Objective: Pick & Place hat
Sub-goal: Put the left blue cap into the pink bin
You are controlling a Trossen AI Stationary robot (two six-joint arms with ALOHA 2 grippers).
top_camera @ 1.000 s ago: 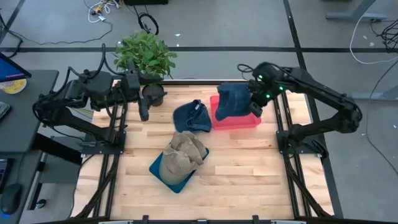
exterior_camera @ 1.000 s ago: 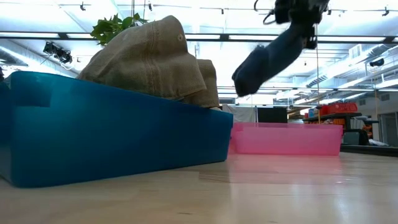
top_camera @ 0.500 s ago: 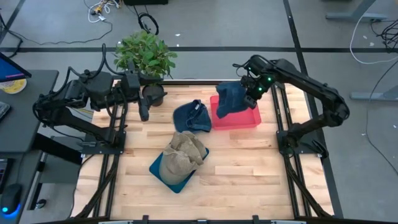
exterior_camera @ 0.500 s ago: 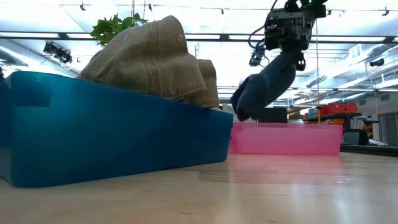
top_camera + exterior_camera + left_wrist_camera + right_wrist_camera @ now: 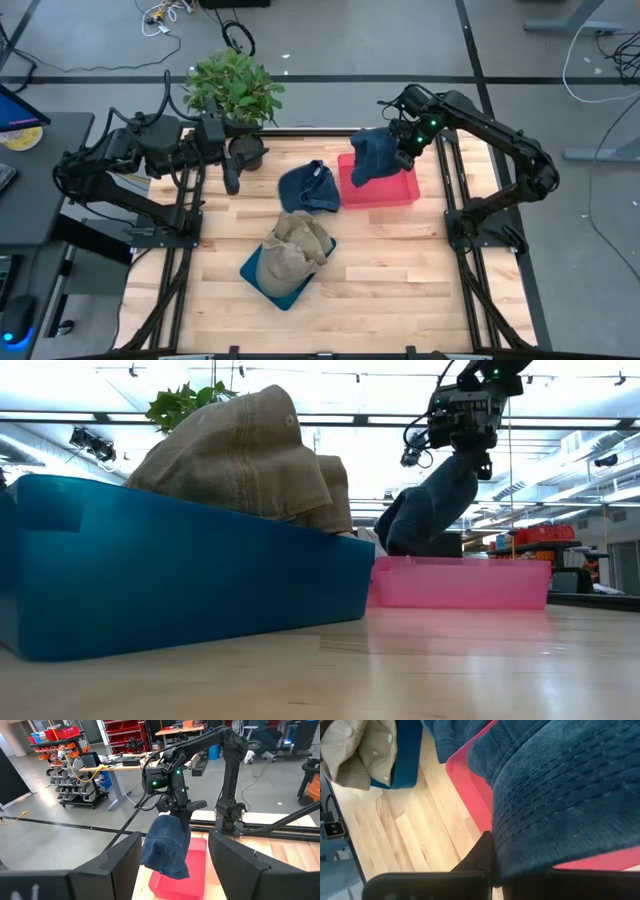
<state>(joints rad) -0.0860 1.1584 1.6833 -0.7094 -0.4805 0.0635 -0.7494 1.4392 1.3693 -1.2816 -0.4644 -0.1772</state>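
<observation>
Right gripper [image 5: 402,160] pinches a blue denim hat [image 5: 372,157], hanging above the pink bin [image 5: 400,194]. Left gripper [image 5: 232,180], fingers spread, waits well apart from the bin, beside the potted plant [image 5: 234,88].

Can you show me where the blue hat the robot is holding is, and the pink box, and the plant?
blue hat [image 5: 373,157], high view, on its crown.
pink box [image 5: 403,194], high view, on its front rim.
plant [image 5: 233,85], high view, on its leaves.

bare wood [image 5: 390,270] near the front; plant [image 5: 232,88] crowding the back-left corner
</observation>
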